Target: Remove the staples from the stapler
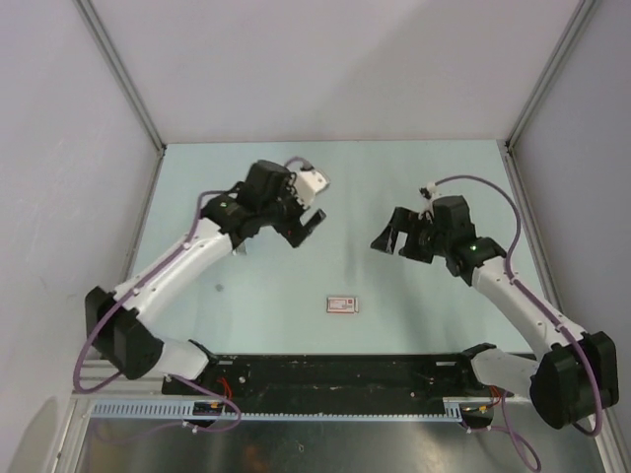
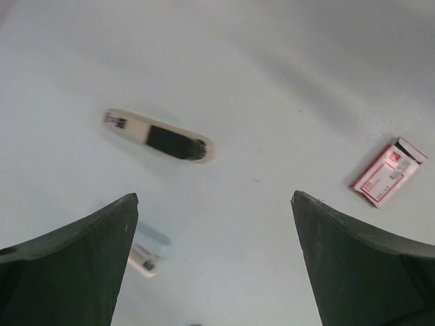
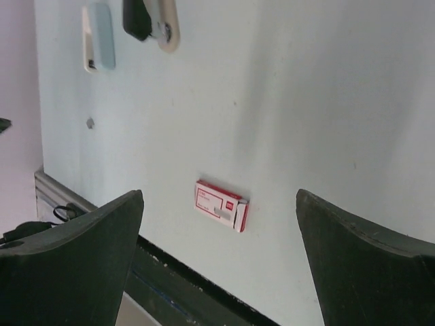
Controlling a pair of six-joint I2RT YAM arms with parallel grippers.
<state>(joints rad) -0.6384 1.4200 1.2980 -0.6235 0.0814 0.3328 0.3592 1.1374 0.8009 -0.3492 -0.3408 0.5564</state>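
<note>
Black left fingers (image 2: pixel 68 272) and right fingers (image 3: pixel 75 265) both stand wide, holding nothing; the beige-and-black stapler (image 2: pixel 163 137) lies on the pale surface (image 1: pixel 394 177) at left, a pale-blue piece (image 3: pixel 99 35) beside it, a red-and-white box (image 1: pixel 342 304) near centre

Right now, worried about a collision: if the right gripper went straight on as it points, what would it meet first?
Probably the small red-and-white box on the table: it lies between the fingers of the open right gripper in its wrist view. Depth is unclear, so it might touch bare table first.
</note>
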